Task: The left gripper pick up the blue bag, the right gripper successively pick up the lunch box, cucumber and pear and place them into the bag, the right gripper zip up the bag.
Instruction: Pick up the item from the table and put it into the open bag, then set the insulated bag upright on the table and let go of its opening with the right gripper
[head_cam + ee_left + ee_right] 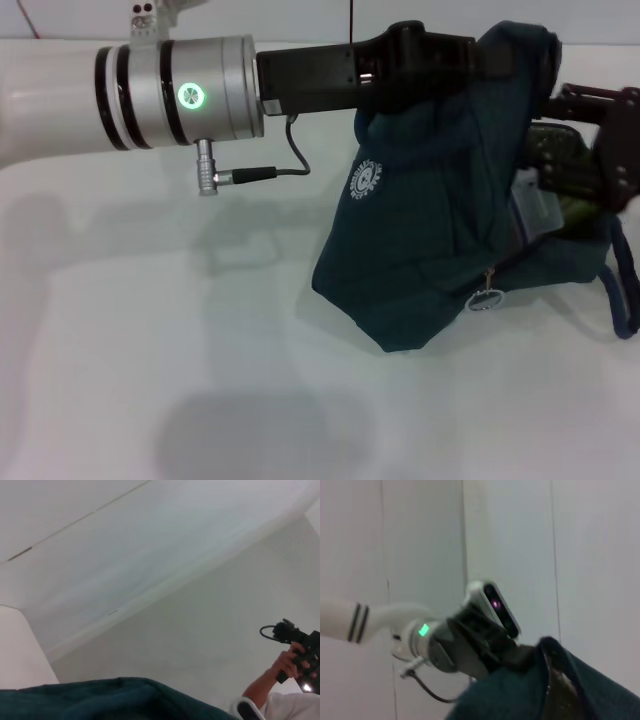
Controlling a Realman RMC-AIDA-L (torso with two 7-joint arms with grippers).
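The blue bag (440, 200) is held aloft, pinched at its top edge by the left gripper (420, 50), and should be kept steady while the right gripper (600, 150), its fingers open but whether they are moving impossible to tell, is worked at the mouth.

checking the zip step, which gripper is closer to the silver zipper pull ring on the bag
Right. The right gripper is at the blue bag's open side, above the zipper pull ring. The left gripper holds the bag's top edge, farther up and across from the ring.

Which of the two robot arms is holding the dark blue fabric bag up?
The left gripper, on the white arm, grips the dark blue fabric bag at its top; the right gripper is at its opening.
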